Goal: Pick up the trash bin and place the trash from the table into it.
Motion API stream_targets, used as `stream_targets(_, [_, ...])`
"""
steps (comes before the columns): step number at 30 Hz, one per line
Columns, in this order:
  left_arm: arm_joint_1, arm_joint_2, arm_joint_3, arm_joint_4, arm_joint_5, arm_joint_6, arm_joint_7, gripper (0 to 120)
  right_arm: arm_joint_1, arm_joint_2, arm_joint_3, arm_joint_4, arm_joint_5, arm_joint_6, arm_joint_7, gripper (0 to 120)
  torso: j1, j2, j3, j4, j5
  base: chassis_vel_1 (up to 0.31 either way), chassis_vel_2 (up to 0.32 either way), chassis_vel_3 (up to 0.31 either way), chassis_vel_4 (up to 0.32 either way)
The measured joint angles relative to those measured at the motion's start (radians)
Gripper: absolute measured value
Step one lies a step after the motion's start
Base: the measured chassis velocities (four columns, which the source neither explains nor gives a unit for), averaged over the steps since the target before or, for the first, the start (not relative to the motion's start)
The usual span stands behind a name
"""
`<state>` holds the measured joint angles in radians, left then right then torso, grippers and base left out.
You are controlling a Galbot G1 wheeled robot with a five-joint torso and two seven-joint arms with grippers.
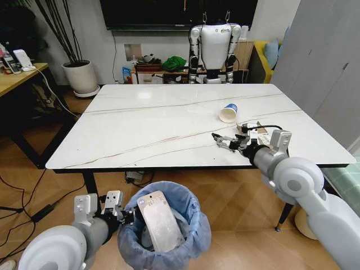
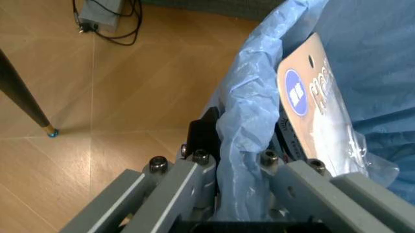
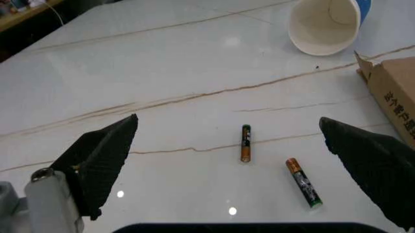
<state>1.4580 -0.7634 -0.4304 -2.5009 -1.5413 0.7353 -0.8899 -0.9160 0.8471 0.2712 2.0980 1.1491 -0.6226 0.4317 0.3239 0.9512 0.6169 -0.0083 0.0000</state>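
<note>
While its fingers (image 3: 104,160) are spread wide with nothing between them, the right gripper (image 1: 225,140) hovers well above the table (image 1: 169,121) near the right front edge. Directly under the open jaws lie two small batteries (image 3: 246,143), close together but apart, one nearer the gripper's base (image 3: 303,182). Just beyond them, past the fingertips, the paper cup (image 1: 228,112) lies tipped on its side with its mouth facing the gripper, and a brown cardboard box (image 3: 392,94) sits beside the far finger, close to the cup.

Down below the table's front edge, the left gripper (image 1: 115,209) is closed on the rim of the trash bin (image 1: 163,247); the wrist view shows its fingers (image 2: 201,138) pinching the crinkly blue liner (image 2: 250,131), one inside the rim and one outside. A flat packaged item (image 1: 159,220) already stands upright inside the bin, leaning toward the held side.

As a judgement: the bin is in hand and at least one piece is in it, so the first part looks done. What is left is the cup, the box and the two batteries; the right gripper seems lined up for the batteries, which are thin and will need a careful pinch.
</note>
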Motion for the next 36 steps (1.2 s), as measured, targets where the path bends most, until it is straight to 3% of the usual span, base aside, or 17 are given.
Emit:
stream_targets(7, [0.005, 0.0, -0.013, 0.0, -0.004, 0.0, 0.003, 3, 0.012, -0.009, -0.014, -0.055, -0.055, -0.016, -0.049, 100, 0.0, 0.0, 0.0, 0.0, 0.0001, 0.0, 0.0, 0.0, 0.0])
stream_targets(10, [0.006, -0.002, -0.016, 0.0, -0.006, 0.0, 0.003, 3, 0.01, -0.024, -0.02, -0.063, -0.056, -0.028, -0.065, 95, 0.0, 0.0, 0.0, 0.0, 0.0, 0.0, 0.0, 0.0, 0.0])
stream_targets(15, [0.005, -0.009, -0.015, 0.0, -0.006, 0.0, 0.007, 3, 0.004, -0.037, -0.024, -0.08, -0.047, -0.042, -0.073, 75, 0.0, 0.0, 0.0, 0.0, 0.0, 0.0, 0.0, 0.0, 0.0])
stream_targets(24, [0.005, -0.015, -0.018, 0.0, -0.006, 0.0, 0.009, 3, -0.008, -0.05, -0.023, -0.095, -0.043, -0.047, -0.086, 69, 0.0, 0.0, 0.0, 0.0, 0.0, 0.0, 0.0, 0.0, 0.0])
stream_targets(30, [0.002, -0.02, -0.019, 0.001, -0.006, 0.0, 0.014, 3, -0.009, -0.057, -0.022, -0.102, -0.039, -0.049, -0.091, 53, 0.0, 0.0, 0.0, 0.0, 0.0, 0.0, 0.0, 0.0, 0.0])
stream_targets(36, [0.0, -0.02, -0.021, 0.001, -0.006, 0.0, 0.023, 3, -0.017, -0.067, -0.019, -0.106, -0.038, -0.049, -0.099, 51, 0.0, 0.0, 0.0, 0.0, 0.0, 0.0, 0.0, 0.0, 0.0])
